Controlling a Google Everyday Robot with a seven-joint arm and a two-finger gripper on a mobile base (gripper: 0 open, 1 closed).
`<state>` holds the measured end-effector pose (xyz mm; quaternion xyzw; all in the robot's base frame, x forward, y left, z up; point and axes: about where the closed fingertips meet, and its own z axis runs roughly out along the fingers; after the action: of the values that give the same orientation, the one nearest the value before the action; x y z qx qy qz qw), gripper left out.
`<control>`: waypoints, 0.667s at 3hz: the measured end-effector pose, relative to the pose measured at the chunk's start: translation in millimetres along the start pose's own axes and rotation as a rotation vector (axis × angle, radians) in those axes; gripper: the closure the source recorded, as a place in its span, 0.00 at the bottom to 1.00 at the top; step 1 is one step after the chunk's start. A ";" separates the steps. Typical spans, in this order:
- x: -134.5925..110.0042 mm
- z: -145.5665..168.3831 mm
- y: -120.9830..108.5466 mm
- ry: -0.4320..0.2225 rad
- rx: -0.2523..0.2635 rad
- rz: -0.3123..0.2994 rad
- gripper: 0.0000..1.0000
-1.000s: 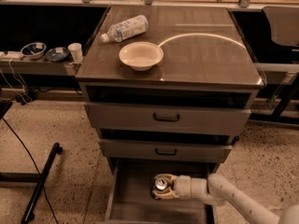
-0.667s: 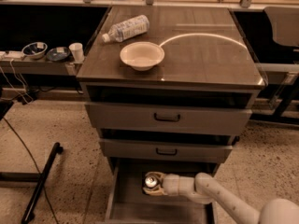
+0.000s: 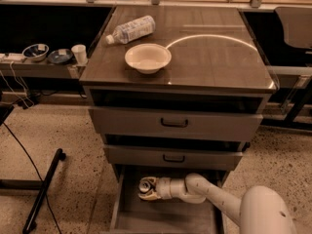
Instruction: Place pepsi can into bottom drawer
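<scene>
- Gripper (image 3: 147, 189) of the white robot arm (image 3: 214, 199): low in the camera view, inside the pulled-out drawer at the foot of the cabinet, pointing left. The arm reaches in from the lower right corner.
- Fingers: closed around the small dark pepsi can with a silver top (image 3: 144, 184), 1 on either side of it as far as can be seen, so the claw has the can in its grasp.
- Pepsi can: upright in that grasp, silver top facing up. It sits over the back left part of the shallow grey bottom drawer (image 3: 156, 217); whether it touches the drawer floor cannot be told.
- Bottom drawer: open, the lowest of 3, with low side walls and a bare grey floor in front of the can.
- 2 upper grey drawers, each with a black handle (image 3: 174, 123) (image 3: 174, 158): pushed in above it.
- Dark brown cabinet top (image 3: 219, 57): it carries a round cream bowl (image 3: 147, 57) near the front left (upright, mouth up) and a clear plastic bottle with a pale label (image 3: 130, 29) lying on its side behind the bowl, cap toward the left.
- Low side shelf at far left (image 3: 29, 68): 2 small dark bowls (image 3: 35, 51) (image 3: 59, 56) and a white cup (image 3: 79, 53) stand in a row.
- Speckled floor (image 3: 73, 145): a black pole (image 3: 44, 189) lies slanted across it at the left.
</scene>
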<state>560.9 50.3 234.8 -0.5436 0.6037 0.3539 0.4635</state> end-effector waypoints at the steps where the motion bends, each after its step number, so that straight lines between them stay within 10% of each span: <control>1: 17.1 21.9 -3.5 -0.016 -0.056 0.059 1.00; 2: 28.5 32.1 -2.5 -0.038 -0.089 0.084 1.00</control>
<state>569.5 70.5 197.8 -0.5311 0.6006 0.4098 0.4352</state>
